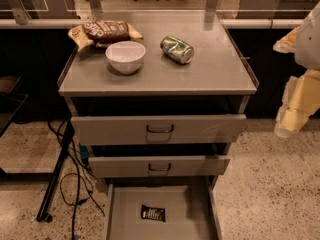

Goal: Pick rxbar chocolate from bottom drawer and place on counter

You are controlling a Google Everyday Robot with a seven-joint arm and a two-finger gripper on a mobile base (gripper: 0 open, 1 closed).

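Observation:
The rxbar chocolate [153,213], a small black wrapper with white lettering, lies flat near the middle of the bottom drawer [120,219], which is pulled open below the two upper drawers. The counter [210,69] is the grey metal top of the cabinet. My gripper [295,111] hangs at the right edge of the view, to the right of the cabinet and higher than the counter, well above and right of the bar. It holds nothing that I can see.
On the counter stand a white bowl [125,55], a brown snack bag [105,31] behind it and a green can [177,49] lying on its side. The top drawer [159,129] and middle drawer [159,166] are slightly out. Cables and a stand leg [57,176] lie on the floor at the left.

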